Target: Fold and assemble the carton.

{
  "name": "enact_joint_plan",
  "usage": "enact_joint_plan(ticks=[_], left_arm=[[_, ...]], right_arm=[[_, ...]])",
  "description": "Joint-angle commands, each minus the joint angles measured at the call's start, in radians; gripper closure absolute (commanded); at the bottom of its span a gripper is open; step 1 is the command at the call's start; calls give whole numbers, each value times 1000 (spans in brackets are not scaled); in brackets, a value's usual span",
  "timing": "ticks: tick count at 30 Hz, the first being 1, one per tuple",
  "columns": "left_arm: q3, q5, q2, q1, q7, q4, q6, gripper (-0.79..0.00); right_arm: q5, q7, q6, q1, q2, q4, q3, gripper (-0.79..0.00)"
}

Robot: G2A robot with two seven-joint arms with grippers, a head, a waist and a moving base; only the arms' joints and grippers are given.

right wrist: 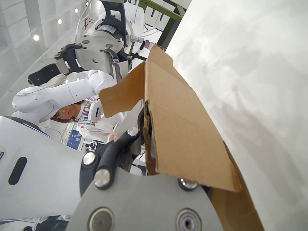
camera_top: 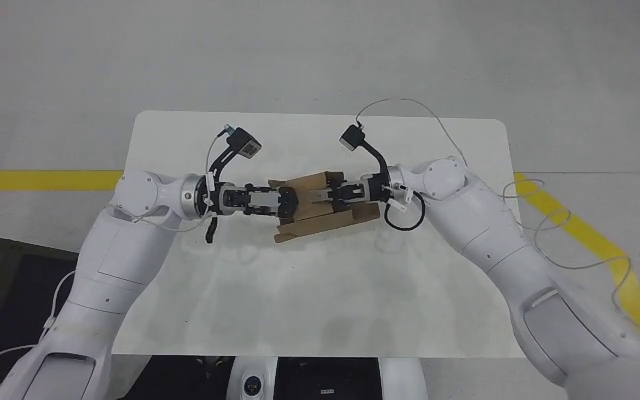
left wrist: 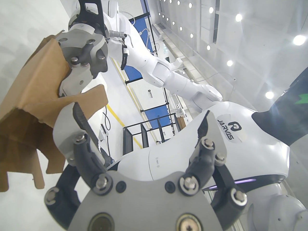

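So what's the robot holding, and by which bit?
The right gripper pinches the carton by a panel's edge; the left gripper is open beside it.

Bright, even light from round ceiling lamps [left wrist: 299,40] casts soft shadows on the white table [camera_top: 330,300].

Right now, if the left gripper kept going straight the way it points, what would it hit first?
Most likely the carton: the left gripper, open, points at its near end, and one finger seems to touch a flap. Behind the carton the right gripper holds its far side.
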Motion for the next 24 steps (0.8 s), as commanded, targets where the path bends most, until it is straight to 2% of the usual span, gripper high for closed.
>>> enact_joint_plan(ticks=[1, 14, 24], left_arm=[[3, 22, -1, -1, 12, -4, -10, -785], [10, 117, -1, 7, 59, -29, -41, -785], [2, 119, 1, 15, 62, -38, -42, -785]], right_arm=[[2, 3, 3, -1, -3, -7, 1, 0], [-11, 11, 11, -12, -10, -25, 19, 0], [-13, 14, 14, -19, -12, -8, 41, 0]])
